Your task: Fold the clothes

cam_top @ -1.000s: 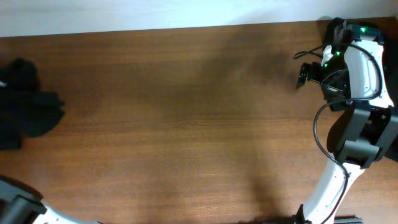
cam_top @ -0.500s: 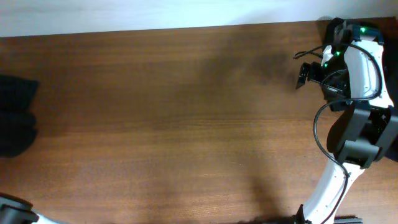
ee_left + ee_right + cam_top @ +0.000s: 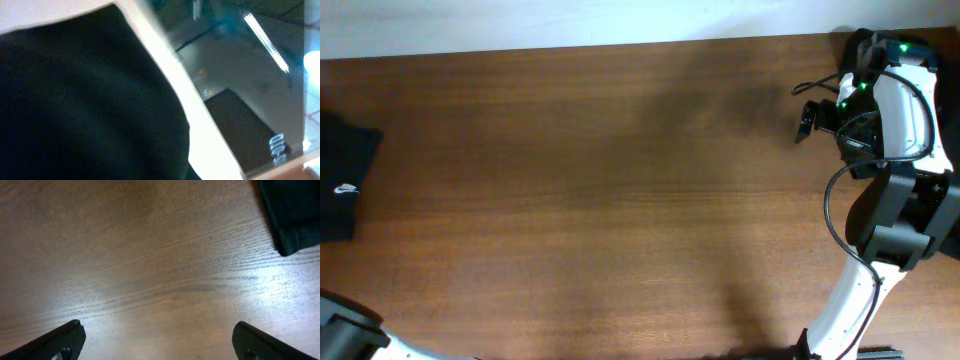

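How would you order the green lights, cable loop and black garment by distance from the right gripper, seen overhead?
1. green lights, on the right arm beside the right gripper.
2. cable loop, lower right.
3. black garment, far left edge.

Black garment [image 3: 355, 150] at the left edge of the table [image 3: 620, 200], partly cut off by the frame. Hangs from the left gripper, small white logo [image 3: 345, 188] showing. Left wrist view: black soft cloth fills the left side, close and blurred.
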### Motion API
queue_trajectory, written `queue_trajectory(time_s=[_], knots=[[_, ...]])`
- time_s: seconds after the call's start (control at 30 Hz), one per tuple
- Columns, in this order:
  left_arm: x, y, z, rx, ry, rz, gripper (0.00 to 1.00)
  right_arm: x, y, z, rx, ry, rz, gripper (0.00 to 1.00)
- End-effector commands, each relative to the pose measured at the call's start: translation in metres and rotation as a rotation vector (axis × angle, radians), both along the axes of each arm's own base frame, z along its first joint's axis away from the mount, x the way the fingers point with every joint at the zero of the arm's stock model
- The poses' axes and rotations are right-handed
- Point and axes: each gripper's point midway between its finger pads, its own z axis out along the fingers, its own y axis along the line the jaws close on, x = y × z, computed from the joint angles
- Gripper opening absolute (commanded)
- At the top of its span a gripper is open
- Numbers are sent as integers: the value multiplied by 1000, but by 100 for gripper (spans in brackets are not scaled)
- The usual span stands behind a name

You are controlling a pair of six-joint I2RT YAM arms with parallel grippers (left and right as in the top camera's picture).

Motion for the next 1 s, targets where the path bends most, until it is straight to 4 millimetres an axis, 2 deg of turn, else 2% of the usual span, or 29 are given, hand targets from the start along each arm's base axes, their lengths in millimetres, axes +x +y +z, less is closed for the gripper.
queue_trajectory(time_s=[0.0, 0.07, 0.17, 0.27, 0.37, 0.57, 0.63, 0.73, 0.83, 0.97], knots=[[-3, -3, 79, -186, -194, 74, 0, 2, -2, 13, -16, -34, -4, 99], [0, 4, 90, -306, -244, 110, 0, 2, -2, 13, -16, -34, -4, 99], [23, 0, 67, -444, -141, 102, 0, 2, -2, 13, -16, -34, -4, 99], [41, -23, 51, -358, -76, 52, 0, 2, -2, 13, -16, -34, -4, 99], [55, -50, 49, -272, -68, -13, 0, 2, -2, 13, -16, -34, -4, 99], [81, -105, 48, -240, -11, -100, 0, 2, -2, 13, -16, -34, -4, 99], [90, -131, 46, -218, 30, -122, 0, 2, -2, 13, -15, -33, -4, 99], [102, -181, 42, -166, 105, -159, 0, 2, -2, 13, -16, -34, -4, 99], [109, -240, 36, -36, 170, -212, 0, 2, -2, 13, -16, -34, -4, 99], [114, -316, 15, 195, 285, -246, 0, 2, -2, 13, -16, -34, -4, 99]])
